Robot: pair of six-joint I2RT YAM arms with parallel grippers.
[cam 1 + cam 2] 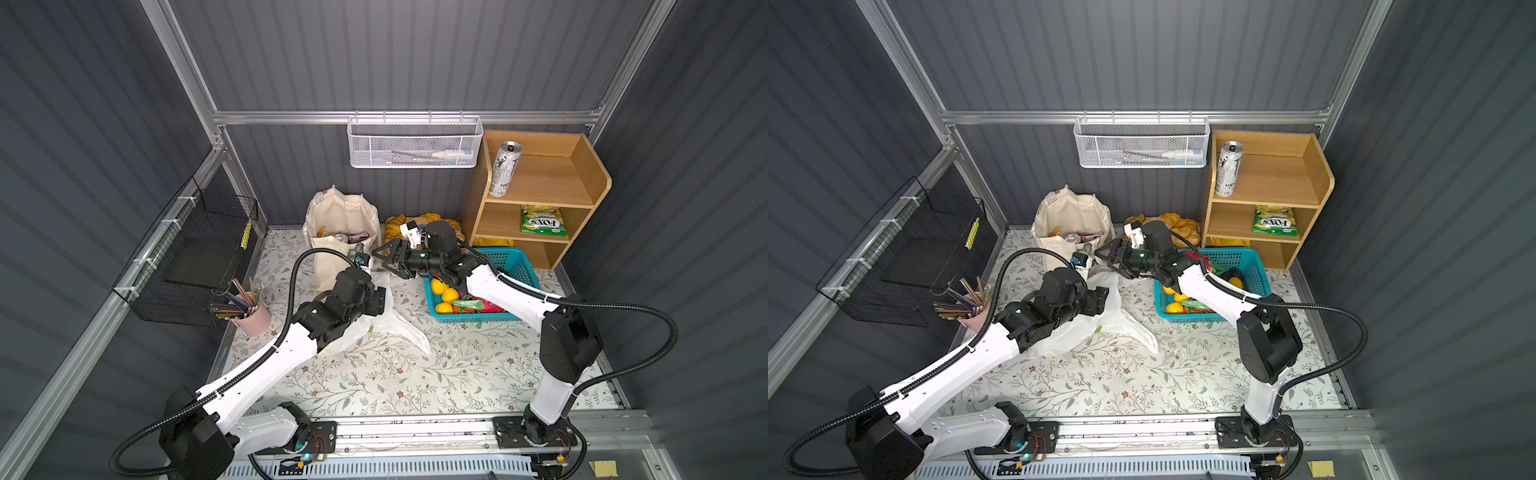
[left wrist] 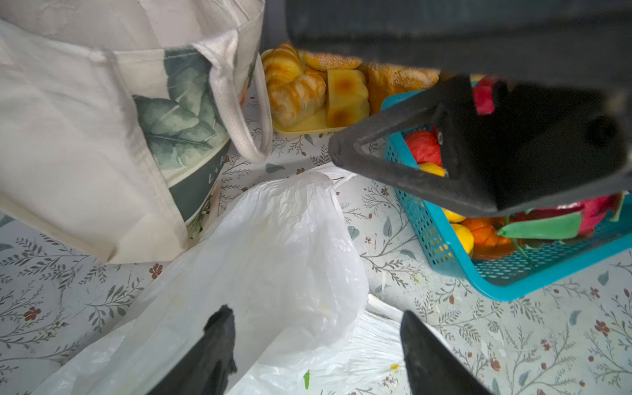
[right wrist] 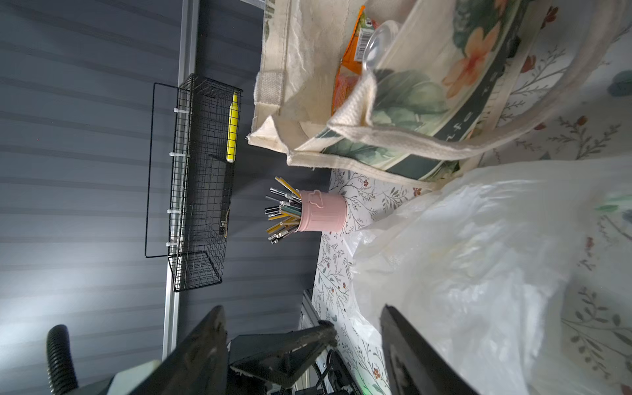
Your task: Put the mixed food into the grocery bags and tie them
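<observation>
Both my grippers hang wide open by the white plastic bag (image 1: 390,322).
The left gripper (image 2: 314,311) holds nothing; the crumpled bag lies under its spread jaws, beside the canvas tote (image 1: 340,212). The right gripper (image 1: 386,261) holds nothing too, in the tight gap between the tote and the blue basket (image 1: 498,252) edge. The drink can (image 1: 504,168) and FOX'S pouch (image 1: 543,220) sit on the shelf (image 1: 592,174). The mat (image 1: 415,386) near me has lots of room.

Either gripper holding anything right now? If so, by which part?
Nothing held: the left gripper is open over the thin white plastic bag, not pinching it; the right gripper is open and empty near the cream canvas tote.
</observation>
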